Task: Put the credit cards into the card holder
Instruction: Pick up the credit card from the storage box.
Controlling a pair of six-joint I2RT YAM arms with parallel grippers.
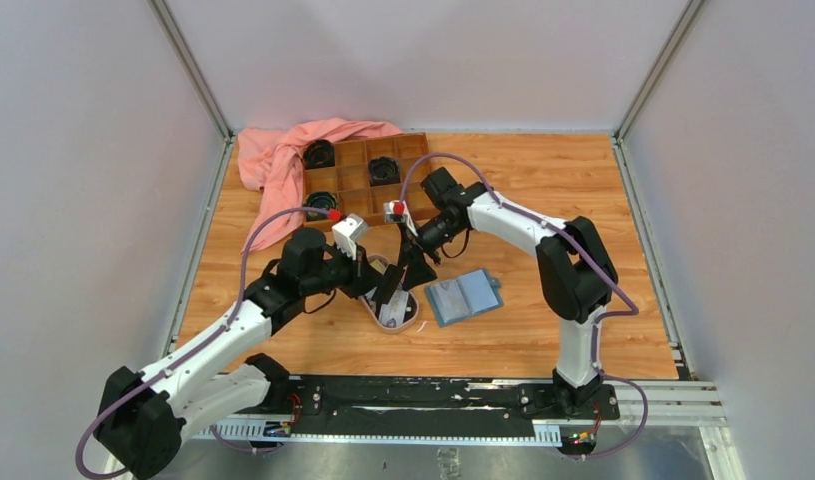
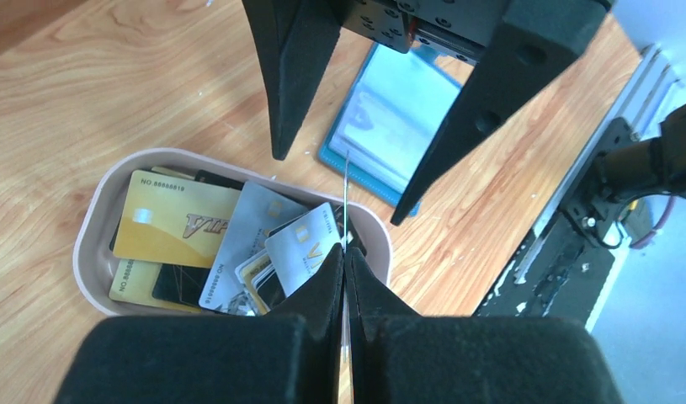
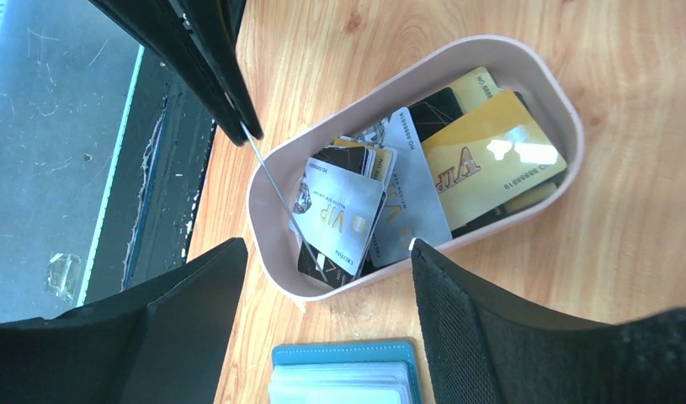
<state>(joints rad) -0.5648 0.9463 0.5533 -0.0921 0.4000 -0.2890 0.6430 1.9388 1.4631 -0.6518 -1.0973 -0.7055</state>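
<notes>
My left gripper (image 2: 344, 251) is shut on one thin credit card (image 2: 345, 195), seen edge-on and held upright over the right end of the pink oval dish (image 2: 95, 215). The right wrist view shows that card (image 3: 276, 189) as a slanted line over the dish (image 3: 268, 244). Several more credit cards lie in the dish, among them a gold one (image 2: 175, 220) and a pale grey one (image 3: 343, 210). My right gripper (image 3: 324, 246) is open, its fingers (image 2: 290, 80) straddling the held card without touching it. The blue card holder (image 1: 465, 296) lies open on the table right of the dish.
A brown wooden compartment tray (image 1: 368, 172) stands at the back with black items in some cells. A pink cloth (image 1: 281, 160) lies beside its left side. The black base rail (image 1: 433, 395) runs along the near table edge.
</notes>
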